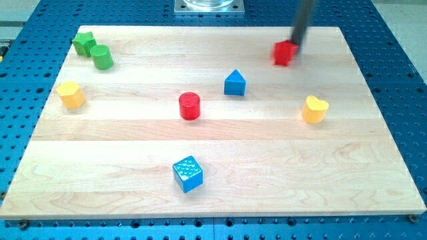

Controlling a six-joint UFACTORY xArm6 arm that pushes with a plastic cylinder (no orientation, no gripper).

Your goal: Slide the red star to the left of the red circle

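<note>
Camera view has the red star sitting in the upper right of the bench, and the tool is just a dark rod with nothing to open or close, so it isn't holding anything. Its tip is right at the star's upper-right edge, touching it or so near that I can't call it (the star and rod are both a bit blurred).

Looks to me like the push is at its very start. The red circle is near the middle of the frame, well apart from the star, down and to the left. The blue house-shaped block sits roughly between them, about on the straight line.

So the next move, I'd guess, needs a long shove toward the left. The star has to clear the blue block and end up on the circle's left side, not just next to it. Coming in from the upper right seems like a decent contact point for that, though the tip will probably need re-seating along the way.
</note>
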